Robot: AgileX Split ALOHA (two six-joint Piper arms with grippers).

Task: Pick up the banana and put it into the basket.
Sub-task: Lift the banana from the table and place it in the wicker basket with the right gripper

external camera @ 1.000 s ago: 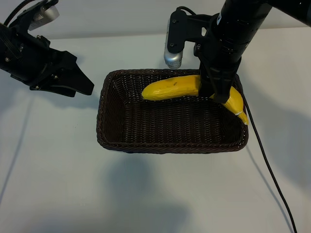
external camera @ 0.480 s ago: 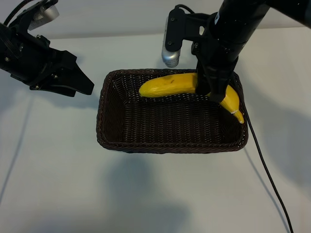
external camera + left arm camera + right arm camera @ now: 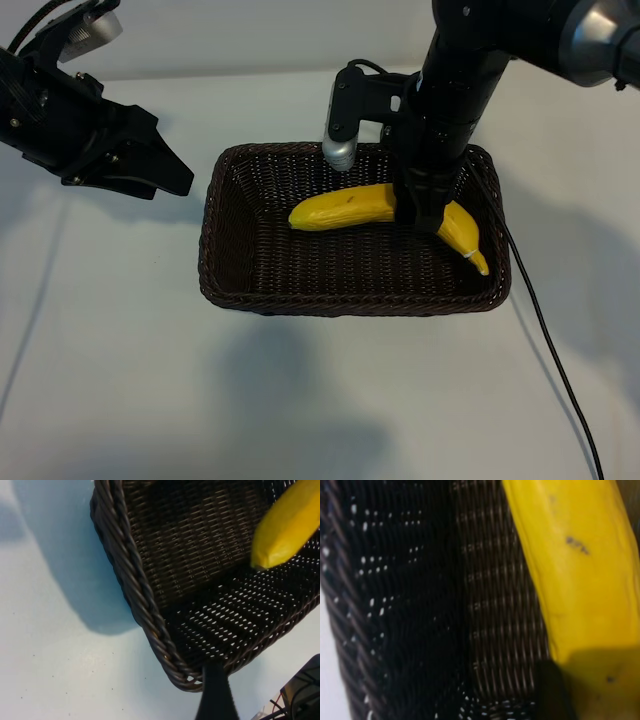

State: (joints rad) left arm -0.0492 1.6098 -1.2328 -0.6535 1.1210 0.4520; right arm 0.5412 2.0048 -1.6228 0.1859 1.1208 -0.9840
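Observation:
The yellow banana [image 3: 345,207] hangs low inside the dark brown wicker basket [image 3: 300,300], over its right half. My right gripper [image 3: 420,205] is shut on the banana past its middle, and the stem end [image 3: 470,245] sticks out toward the basket's right wall. Whether the banana touches the basket floor I cannot tell. The right wrist view shows the banana [image 3: 570,570] close over the weave [image 3: 490,605]. My left gripper [image 3: 165,175] is parked left of the basket, open and empty. In its wrist view the basket's corner [image 3: 140,590] and the banana's tip [image 3: 287,527] show.
A black cable [image 3: 545,340] runs from the right arm across the white table toward the front right. The right arm's wrist camera [image 3: 340,150] hangs over the basket's back rim. White tabletop [image 3: 300,400] surrounds the basket.
The right arm has come down and slightly forward, carrying the banana from above the back rim deeper into the basket. The left arm has not moved.

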